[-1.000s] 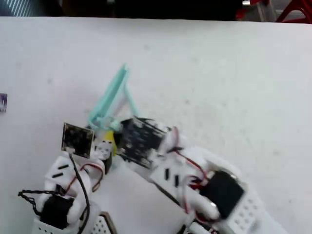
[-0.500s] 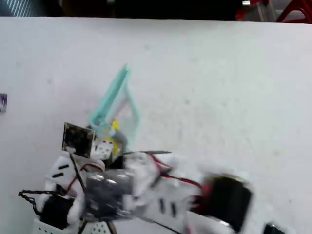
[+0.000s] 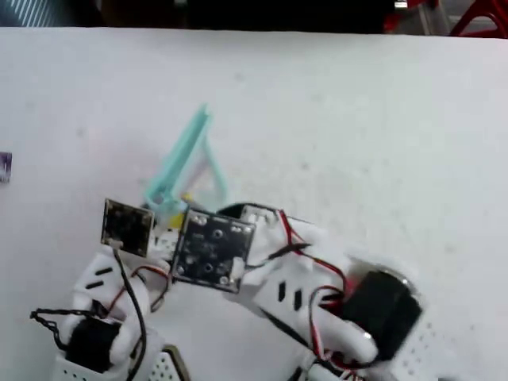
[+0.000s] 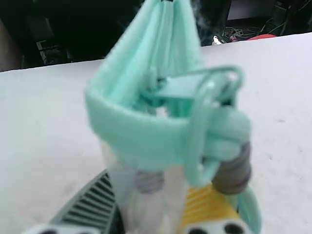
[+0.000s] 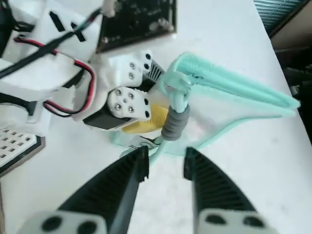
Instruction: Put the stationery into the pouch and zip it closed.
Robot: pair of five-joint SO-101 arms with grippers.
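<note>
Left hand [image 4: 151, 197] clamps the mint-edged clear plastic pouch [image 5: 229, 105]; right hand [image 5: 165, 158], spread apart, sits near its grey zip pull [image 5: 174, 123]. A misaligned grasp might miss the pull.

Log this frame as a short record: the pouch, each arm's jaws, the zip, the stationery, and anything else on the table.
pouch: clear with mint trim, held up off the white table, gripped at the end nearest the arms
left jaws: shut on that end of the pouch
right jaws: open, just short of the pouch's loop with a grey sleeve, touching nothing
zip: cannot tell whether it is closed
stationery: cannot tell whether any is inside
other: small purple item at the table's edge, far from both arms
</note>
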